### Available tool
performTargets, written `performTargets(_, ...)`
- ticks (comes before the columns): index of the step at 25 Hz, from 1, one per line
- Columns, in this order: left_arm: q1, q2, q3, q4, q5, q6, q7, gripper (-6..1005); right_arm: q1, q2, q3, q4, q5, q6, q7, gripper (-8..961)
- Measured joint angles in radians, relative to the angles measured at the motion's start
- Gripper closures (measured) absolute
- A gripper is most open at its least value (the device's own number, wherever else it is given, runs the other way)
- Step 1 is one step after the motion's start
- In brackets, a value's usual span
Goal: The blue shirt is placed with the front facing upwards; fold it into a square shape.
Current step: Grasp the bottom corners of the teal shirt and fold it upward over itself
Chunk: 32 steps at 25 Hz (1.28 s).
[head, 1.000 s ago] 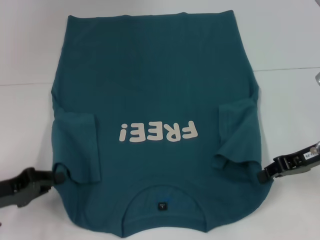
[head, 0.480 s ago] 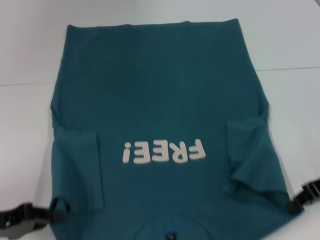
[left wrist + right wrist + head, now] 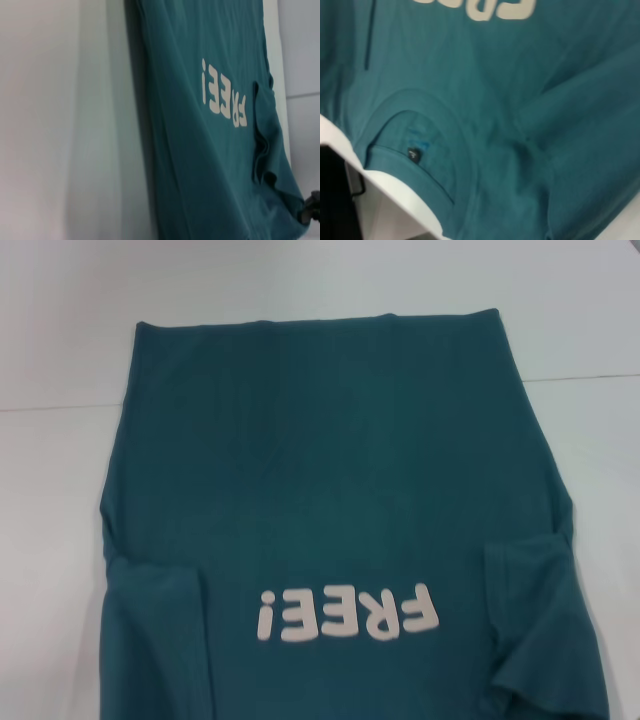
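Teal-blue cotton T-shirt [image 3: 330, 480] with white "FREE!" lettering [image 3: 348, 614] is lying face-up across the white table [image 3: 60, 340], looking soft and light, best pinched at both shoulders near six o'clock; neither gripper's state is showing.

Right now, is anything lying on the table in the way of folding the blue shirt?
Nothing visible is. The blue shirt lies alone on the white table, sleeves already folded in, and no other object shows on or beside it.
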Motion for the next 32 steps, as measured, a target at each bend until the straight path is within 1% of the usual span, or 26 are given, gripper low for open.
performTargets(3,0.02,-0.008,0.01,0.014,0.001,0.008,0.002,950,-0.014,0.006,0.003,-0.011,-0.001,-0.02,-0.016,886)
performTargets(6,0.013,-0.005,0.006,0.012,-0.002,0.01,0.01,950,-0.014,0.007,0.022,-0.01,0.019,-0.006,-0.03,883)
performTargets(8,-0.012,-0.001,0.004,0.004,-0.006,0.004,0.009,950,-0.007,0.004,0.039,-0.009,0.052,0.013,-0.035,882)
performTargets(11,-0.068,0.01,0.002,-0.02,-0.007,-0.032,-0.012,950,0.009,-0.004,0.058,-0.002,0.111,0.053,-0.032,879)
performTargets(16,-0.179,0.044,0.005,-0.11,-0.007,-0.175,-0.08,950,0.032,-0.008,0.11,0.0,0.155,0.171,0.012,876)
performTargets(19,-0.231,0.052,0.005,-0.133,-0.007,-0.244,-0.101,950,0.041,-0.008,0.127,0.0,0.183,0.232,0.041,873)
performTargets(21,-0.26,0.052,0.004,-0.136,-0.008,-0.276,-0.111,950,0.046,-0.008,0.129,0.0,0.199,0.273,0.063,872)
performTargets(22,-0.286,0.052,0.001,-0.136,-0.008,-0.308,-0.12,950,0.049,-0.008,0.129,0.0,0.201,0.296,0.074,871)
performTargets(23,-0.286,0.052,0.001,-0.136,-0.008,-0.308,-0.12,950,0.053,-0.008,0.129,0.0,0.203,0.321,0.085,870)
performTargets(27,-0.323,0.053,0.0,-0.133,-0.02,-0.373,-0.147,950,0.065,-0.005,0.123,0.0,0.203,0.402,0.125,867)
performTargets(32,-0.352,0.062,0.005,-0.134,-0.06,-0.461,-0.176,951,0.077,0.004,0.116,0.002,0.198,0.486,0.158,863)
